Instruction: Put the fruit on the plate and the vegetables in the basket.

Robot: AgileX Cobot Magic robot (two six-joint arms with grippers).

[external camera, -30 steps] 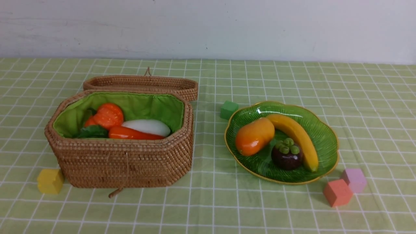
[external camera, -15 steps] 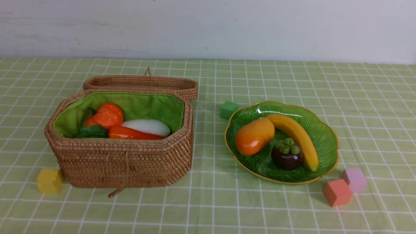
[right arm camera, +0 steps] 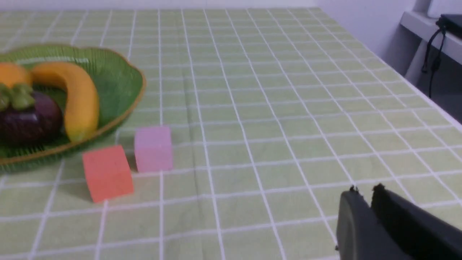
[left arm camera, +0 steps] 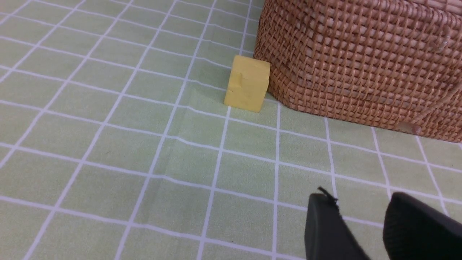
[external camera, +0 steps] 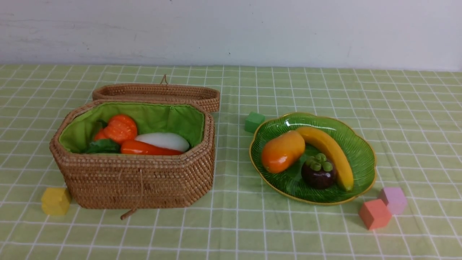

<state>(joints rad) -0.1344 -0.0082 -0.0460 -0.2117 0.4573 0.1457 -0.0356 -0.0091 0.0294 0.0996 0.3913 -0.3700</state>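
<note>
Behind your desk (external camera: pixel 325 234), checked in green cloth, runs a plain pale wall. Largest on it is the basket (external camera: pixel 144 180) at the left, lid folded back, holding the pumpkin (external camera: pixel 121 128), the white vegetable (external camera: pixel 164 141), the carrot (external camera: pixel 148 148) and a dark green piece, probably the gourd, though mostly hidden. At the right, the plate (external camera: pixel 357 148) carries the banana (external camera: pixel 330 150), the mango (external camera: pixel 282 151) and the mangosteen (external camera: pixel 318 174).

You appear to have nothing left to sort, so the step in hand looks like parking the arms. Keep both low and clear; don't nudge the cubes.

Your front view shows no arm at all. Only the left wrist view shows the left claw (left arm camera: pixel 362 224), parted a little and empty, near the yellow cube (left arm camera: pixel 248 83) that sits just beside the basket wall. Only the right wrist view shows the right claw (right arm camera: pixel 365 196), nearly closed with a thin gap and empty, well apart from the red cube (right arm camera: pixel 107 172) and the pink cube (right arm camera: pixel 153 148) by the plate's rim.
</note>
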